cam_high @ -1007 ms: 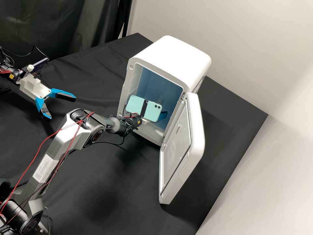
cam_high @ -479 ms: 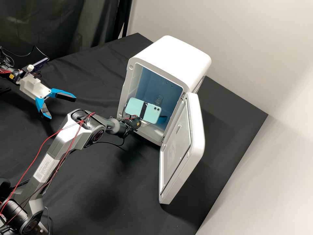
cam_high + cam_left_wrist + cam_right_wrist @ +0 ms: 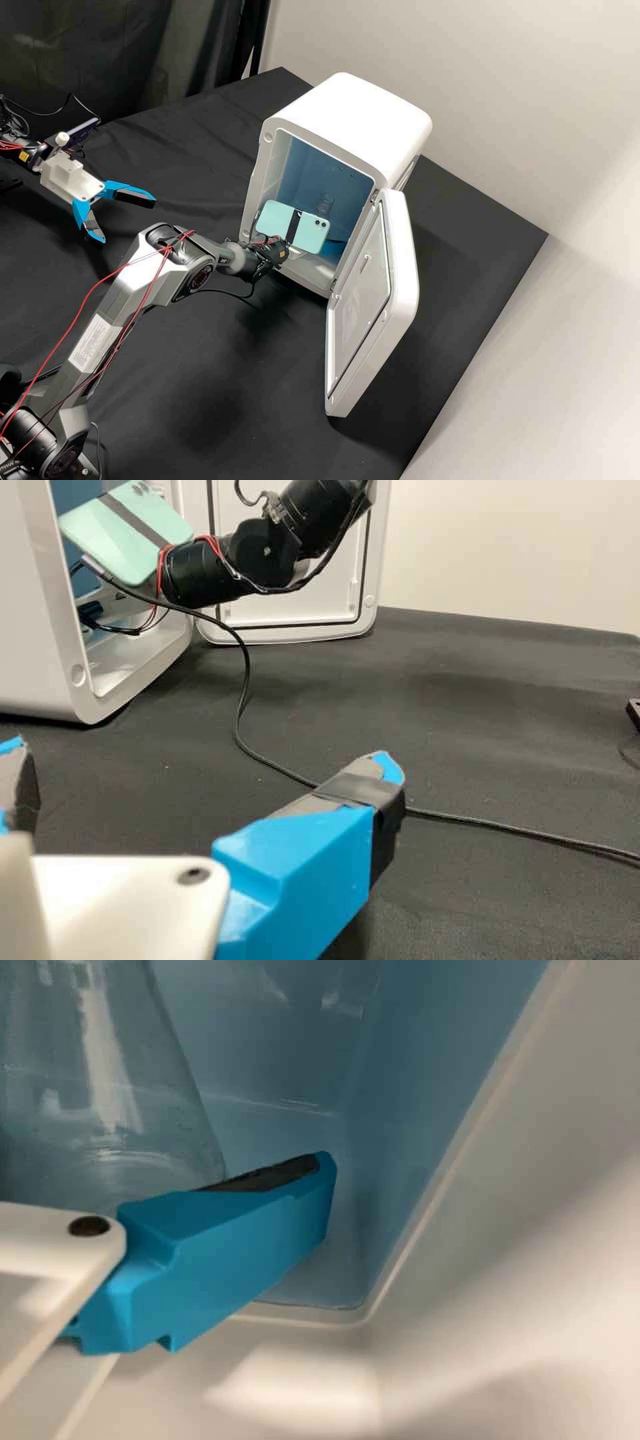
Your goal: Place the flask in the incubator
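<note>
The white incubator (image 3: 353, 120) stands at the bench's back with its door (image 3: 373, 300) swung wide open. A clear glass flask (image 3: 326, 202) stands inside its blue chamber. My right arm goes in through the opening, and my right gripper (image 3: 200, 1150) is open beside the flask (image 3: 90, 1090), low down. One blue finger (image 3: 230, 1230) has its dark pad near the glass; the other is out of view. My left gripper (image 3: 127, 219) hangs open and holds nothing, above the bench far left of the incubator (image 3: 60, 630).
A mint-green phone (image 3: 293, 225) is strapped on the right wrist and covers the gripper from above. A black cable (image 3: 500, 825) trails across the bench in front of the incubator. The bench's right edge runs close beyond the open door.
The right wrist has levelled out and drawn back slightly inside the chamber; its blue finger still shows beside the phone. The left arm has not moved.
</note>
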Motion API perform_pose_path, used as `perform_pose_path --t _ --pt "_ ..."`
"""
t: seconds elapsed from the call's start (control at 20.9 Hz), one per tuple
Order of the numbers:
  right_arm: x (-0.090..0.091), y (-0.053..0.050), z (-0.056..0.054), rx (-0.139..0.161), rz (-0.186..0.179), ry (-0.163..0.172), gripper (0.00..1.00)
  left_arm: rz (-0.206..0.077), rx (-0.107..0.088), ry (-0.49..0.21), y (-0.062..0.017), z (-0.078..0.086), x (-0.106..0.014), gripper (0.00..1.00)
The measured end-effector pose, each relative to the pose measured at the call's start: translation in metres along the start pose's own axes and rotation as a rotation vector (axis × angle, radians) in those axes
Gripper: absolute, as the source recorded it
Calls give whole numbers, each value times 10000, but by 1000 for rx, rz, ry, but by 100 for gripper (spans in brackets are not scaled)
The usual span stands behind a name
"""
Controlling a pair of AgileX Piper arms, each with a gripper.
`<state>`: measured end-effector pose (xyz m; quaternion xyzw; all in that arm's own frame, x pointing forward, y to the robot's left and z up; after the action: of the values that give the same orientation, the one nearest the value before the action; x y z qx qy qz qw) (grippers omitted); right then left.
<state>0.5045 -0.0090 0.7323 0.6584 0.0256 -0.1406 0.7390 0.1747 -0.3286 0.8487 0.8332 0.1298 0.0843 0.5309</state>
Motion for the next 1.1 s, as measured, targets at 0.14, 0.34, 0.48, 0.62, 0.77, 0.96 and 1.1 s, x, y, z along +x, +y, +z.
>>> perform_pose_path --t 0.14,0.34,0.48,0.62,0.77,0.96,1.1 --pt "2 -3 2 0 2 1 100 0 0 0 0 0 0 100" --pt "2 -3 2 0 2 1 100 0 0 1 0 -1 0 100" --pt "0 -7 6 8 2 1 100 -1 0 -3 -2 9 4 100" --pt "-16 -13 60 38 4 -4 100 -1 0 -3 -2 8 3 100" --pt "-79 2 124 81 2 -11 100 -1 0 -3 -2 8 3 100" --pt "-259 66 144 122 2 -19 100 -1 0 -3 -2 8 3 100" --pt "-437 153 135 130 21 7 100 1 1 -3 2 9 2 100"
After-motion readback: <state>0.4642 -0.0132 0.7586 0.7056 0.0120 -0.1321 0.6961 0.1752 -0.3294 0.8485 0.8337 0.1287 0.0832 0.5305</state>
